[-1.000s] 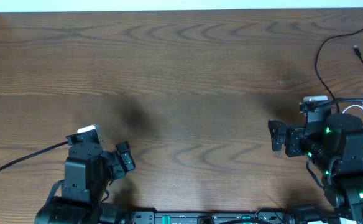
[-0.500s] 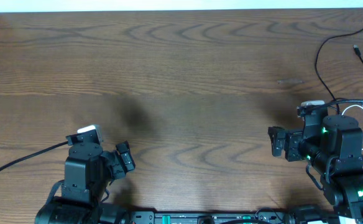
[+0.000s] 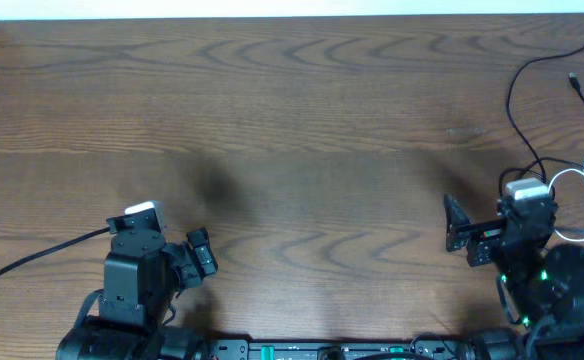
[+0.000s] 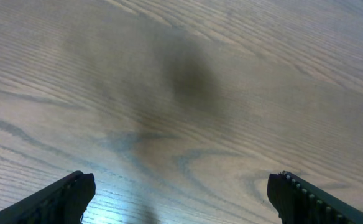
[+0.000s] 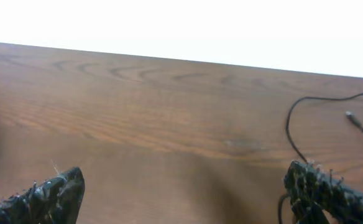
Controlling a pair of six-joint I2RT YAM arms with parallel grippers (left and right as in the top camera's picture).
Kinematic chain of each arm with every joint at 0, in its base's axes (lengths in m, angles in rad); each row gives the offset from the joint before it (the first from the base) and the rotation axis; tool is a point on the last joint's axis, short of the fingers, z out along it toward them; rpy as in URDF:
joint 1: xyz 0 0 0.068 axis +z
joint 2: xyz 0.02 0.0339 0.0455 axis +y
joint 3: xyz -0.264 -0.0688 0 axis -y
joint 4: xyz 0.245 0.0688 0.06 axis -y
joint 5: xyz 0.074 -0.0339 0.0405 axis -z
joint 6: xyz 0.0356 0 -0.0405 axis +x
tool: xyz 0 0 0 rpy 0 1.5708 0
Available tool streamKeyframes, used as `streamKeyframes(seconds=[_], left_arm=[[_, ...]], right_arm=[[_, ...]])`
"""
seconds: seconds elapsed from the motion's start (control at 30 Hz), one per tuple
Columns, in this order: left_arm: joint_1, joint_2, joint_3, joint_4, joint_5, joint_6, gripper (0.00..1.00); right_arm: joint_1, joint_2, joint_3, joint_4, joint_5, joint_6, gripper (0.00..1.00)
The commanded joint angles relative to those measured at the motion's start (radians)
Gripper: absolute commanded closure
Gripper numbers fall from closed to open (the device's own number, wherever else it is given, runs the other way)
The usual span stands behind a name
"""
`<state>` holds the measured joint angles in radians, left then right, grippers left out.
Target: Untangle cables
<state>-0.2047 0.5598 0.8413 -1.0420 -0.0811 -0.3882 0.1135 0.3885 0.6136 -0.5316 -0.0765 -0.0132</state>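
The black cable (image 3: 511, 96) lies at the table's far right. It curves from the right edge down toward my right arm, and a small plug end (image 3: 575, 82) lies beside it. The white cable (image 3: 580, 171) loops at the right edge, next to the right arm's wrist. My right gripper (image 3: 460, 232) is open and empty, left of both cables. In the right wrist view its fingers (image 5: 188, 199) frame bare wood, with the black cable (image 5: 289, 124) at the right. My left gripper (image 3: 204, 255) is open and empty at the bottom left, over bare wood (image 4: 181, 202).
The wooden table (image 3: 292, 120) spreads across the view. A thick black robot wire (image 3: 32, 260) runs off the left arm toward the left edge. The arm bases sit along the front edge.
My right arm has drawn back to the right and toward its base, and its wrist has turned. The cables and the left arm have not moved.
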Motion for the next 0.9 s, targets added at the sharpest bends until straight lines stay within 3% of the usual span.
streamKeyframes(seconds=[0.0, 0.23, 0.33, 0.67, 0.87], left_arm=[[0.002, -0.005, -0.008, 0.0, -0.002, 0.009, 0.06], [0.003, -0.005, -0.008, 0.0, -0.002, 0.009, 0.06], [0.003, -0.005, -0.008, 0.0, -0.002, 0.01, 0.06], [0.003, -0.005, -0.008, 0.0, -0.002, 0.009, 0.06], [0.003, -0.005, -0.008, 0.0, -0.002, 0.009, 0.06]], right_arm=[[-0.028, -0.12, -0.14, 0.128, 0.007, -0.018, 0.01], [-0.052, -0.292, -0.431, 0.507, 0.007, -0.018, 0.01], [-0.075, -0.343, -0.509, 0.582, 0.007, -0.018, 0.01], [-0.114, -0.383, -0.609, 0.638, 0.008, -0.018, 0.01], [-0.127, -0.383, -0.608, 0.539, 0.045, -0.018, 0.01]])
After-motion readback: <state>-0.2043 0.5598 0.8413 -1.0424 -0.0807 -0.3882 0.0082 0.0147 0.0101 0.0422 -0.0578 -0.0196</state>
